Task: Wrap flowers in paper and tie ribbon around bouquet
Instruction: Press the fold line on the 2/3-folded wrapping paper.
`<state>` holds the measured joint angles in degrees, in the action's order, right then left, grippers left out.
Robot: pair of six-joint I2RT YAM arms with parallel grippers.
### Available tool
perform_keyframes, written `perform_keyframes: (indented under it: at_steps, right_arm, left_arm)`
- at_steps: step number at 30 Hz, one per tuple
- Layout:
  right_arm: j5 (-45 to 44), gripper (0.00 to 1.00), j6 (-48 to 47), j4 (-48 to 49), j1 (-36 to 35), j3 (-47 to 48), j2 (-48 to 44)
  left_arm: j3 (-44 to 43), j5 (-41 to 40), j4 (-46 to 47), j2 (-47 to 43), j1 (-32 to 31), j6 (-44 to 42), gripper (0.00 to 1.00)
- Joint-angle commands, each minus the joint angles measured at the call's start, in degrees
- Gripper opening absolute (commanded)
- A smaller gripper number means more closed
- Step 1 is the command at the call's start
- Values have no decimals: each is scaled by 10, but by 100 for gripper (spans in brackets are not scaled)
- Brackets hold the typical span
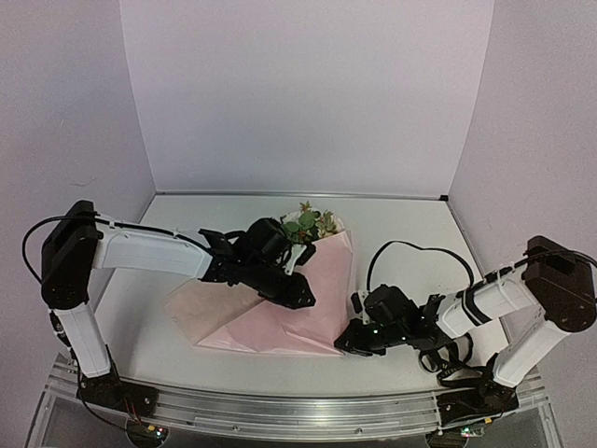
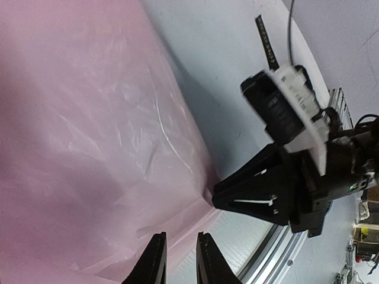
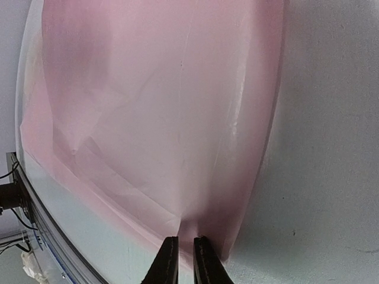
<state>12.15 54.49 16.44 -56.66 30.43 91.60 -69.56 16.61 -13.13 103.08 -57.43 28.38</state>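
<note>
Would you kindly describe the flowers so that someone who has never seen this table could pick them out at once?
Start at the pink paper spread across the middle of the table. Follow it to its far end, where the flowers poke out. They are the only green leaves and pale blooms in a scene otherwise pink, white and black.

The overhead camera sits above and behind the arm bases, looking down over the whole table [image 1: 401, 224]. Each wrist camera rides close over the pink paper [image 1: 322, 289], looking out past its own fingers [image 3: 169, 260]. The left one faces the right hand [image 2: 214, 198] at the paper's corner, which the overhead view also takes in.
</note>
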Motion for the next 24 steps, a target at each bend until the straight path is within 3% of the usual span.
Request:
perform_keyframes:
  at_steps: [1, 7, 24]
  right_arm:
    - [-36, 10, 10, -9, -2, -12, -17]
    - [-44, 10, 14, -9, -2, -13, -28]
    - [-21, 12, 58, 2, 31, 33, -11]
  left_arm:
    - [34, 50, 55, 31, -12, 31, 16]
    - [49, 63, 70, 71, -29, 39, 14]
    - [52, 0, 7, 118, -30, 40, 14]
